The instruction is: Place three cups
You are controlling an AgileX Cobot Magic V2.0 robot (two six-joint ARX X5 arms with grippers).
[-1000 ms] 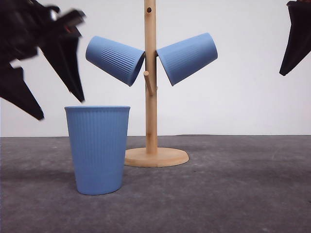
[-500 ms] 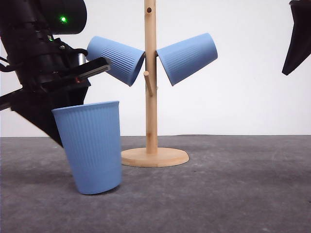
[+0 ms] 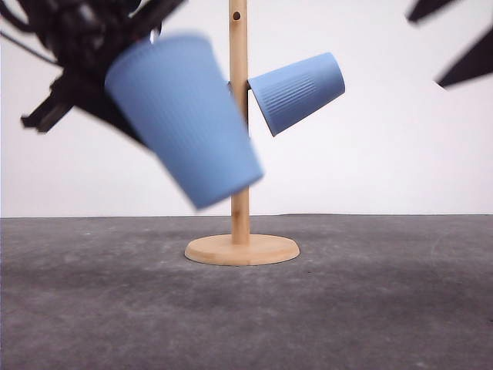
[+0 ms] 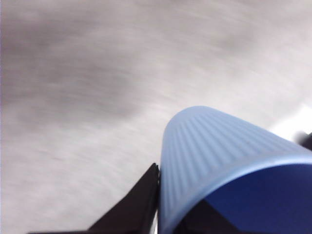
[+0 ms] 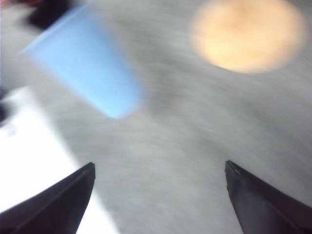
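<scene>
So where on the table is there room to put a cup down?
The grey table is bare in front of and on both sides of the round wooden stand base. It is crowded higher up: the left gripper holds a light-blue ribbed cup beside the wooden pole, where another light-blue cup hangs.

A wooden rack [image 3: 239, 116] with round base stands on the grey table [image 3: 370, 308].

- We see the lifted cup [image 3: 185, 116] smeared by motion in the front view; its lower rim is cut off in the left wrist view.
- The left tool [image 3: 81, 58] is a dark blur, cropped at the upper left.
- The right tool [image 3: 454, 46] shows just blurred tips, upper right.
- The stand [image 3: 239, 116] runs past the top edge.
</scene>
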